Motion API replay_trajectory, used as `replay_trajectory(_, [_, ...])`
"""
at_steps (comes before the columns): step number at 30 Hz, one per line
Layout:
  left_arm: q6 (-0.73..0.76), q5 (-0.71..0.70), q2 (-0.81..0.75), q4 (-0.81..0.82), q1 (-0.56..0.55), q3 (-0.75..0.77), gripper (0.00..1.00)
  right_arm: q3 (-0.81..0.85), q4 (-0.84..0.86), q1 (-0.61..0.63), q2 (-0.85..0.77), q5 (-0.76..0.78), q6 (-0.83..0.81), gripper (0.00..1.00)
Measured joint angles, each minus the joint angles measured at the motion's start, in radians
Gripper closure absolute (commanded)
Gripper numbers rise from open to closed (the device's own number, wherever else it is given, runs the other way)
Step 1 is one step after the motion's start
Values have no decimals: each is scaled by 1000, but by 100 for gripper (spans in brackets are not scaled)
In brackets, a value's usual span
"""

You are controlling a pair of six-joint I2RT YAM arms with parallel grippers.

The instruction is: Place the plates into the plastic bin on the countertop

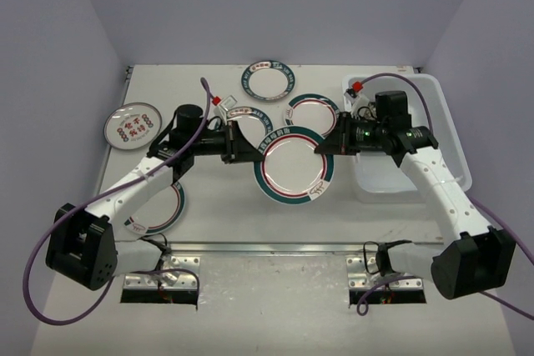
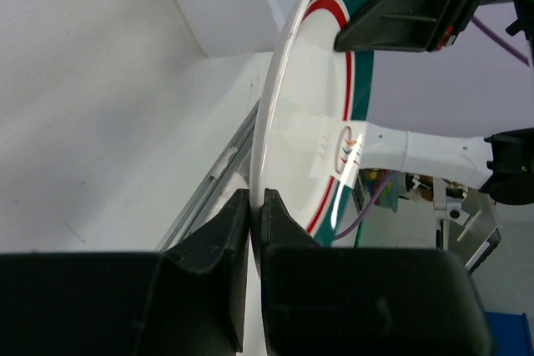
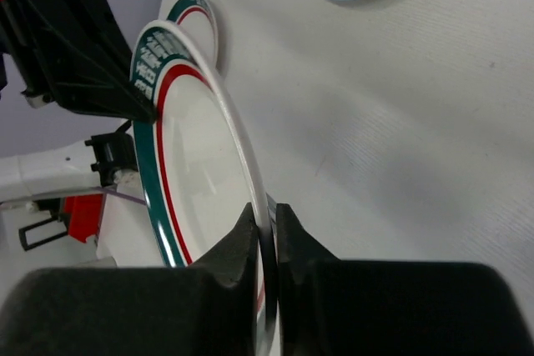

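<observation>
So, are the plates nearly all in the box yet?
Not yet. No plate shows in the plastic bin, though the right arm hides part. The left gripper and right gripper both pinch the big plate by its rim. Left to do: the other plates on the countertop, like the medallion plate and the far plate.

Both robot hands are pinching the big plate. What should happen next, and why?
Probably the left gripper should let go. It and the right gripper are both shut on opposite rims of the big plate, and the plastic bin sits on the right, so the right one can carry it there.
</observation>
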Motion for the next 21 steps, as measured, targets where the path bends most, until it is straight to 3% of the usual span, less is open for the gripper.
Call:
replay_trajectory(1, [-8,1,1,-1,6,0,10,-3,6,-8,0,-24,1,100])
replay_trajectory(2, [-10,4,2,2,12,0,0,-9,13,-17,-2,-45,2,100])
replay_trajectory(5, [-15,8,2,1,45,8,0,-31,12,-68,-8,-60,8,100])
replay_trajectory(11, [48,-200,-6,-216,163,67,0,-98,15,-342,-45,58,170,100])
replay_trajectory(14, [83,-297,-5,-313,203,77,0,-121,25,-443,-92,232,310,100])
replay_trajectory(21, [122,-353,-26,-380,205,61,0,-291,95,-481,-254,690,762,100])
